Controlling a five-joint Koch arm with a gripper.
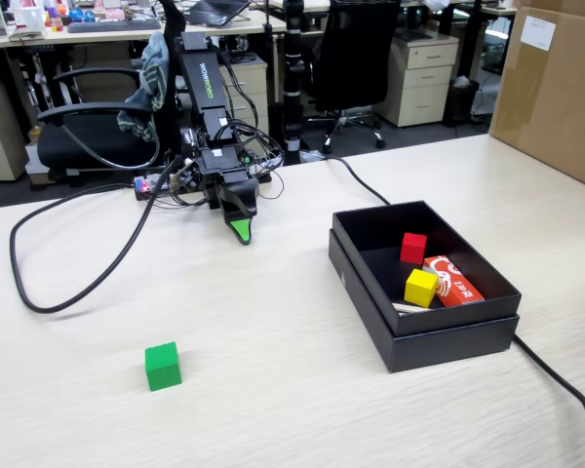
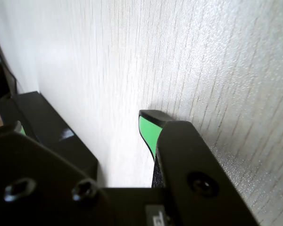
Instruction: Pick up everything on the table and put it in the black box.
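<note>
1. Green cube (image 1: 163,366) sits alone on the pale wood-grain table (image 1: 292,409), low and left in the fixed view, flat on one face, nothing touching it.
2. Gripper (image 1: 240,230) is well apart from the cube, up near the arm base, tip pointing down and close to or touching the tabletop; contact can't be confirmed.
3. Gripper state: can't tell. Fixed view shows the jaws overlapped into one dark wedge with a green tip. Wrist view shows one black jaw with a green pad (image 2: 149,132) and a second black part on the left with a bare strip of table between them, but the second tip is only partly in sight. Nothing is held.
4. Black box (image 1: 424,283) is on the right of the table in the fixed view, open top, low walls with a stepped rim.
5. Inside the box: red cube (image 1: 413,248) toward the back, yellow cube (image 1: 420,288) in front of it, a red-and-white packet (image 1: 452,280) lying flat just right of the yellow cube.
6. Black cable (image 1: 73,263) loops across the table left of the arm; another cable (image 1: 565,385) runs off from the box's near right corner.
7. Brown cardboard carton (image 1: 551,88) stands at the far right table edge.
8. Wrist view otherwise shows table grain and the black box at the left; cube is not in it.
</note>
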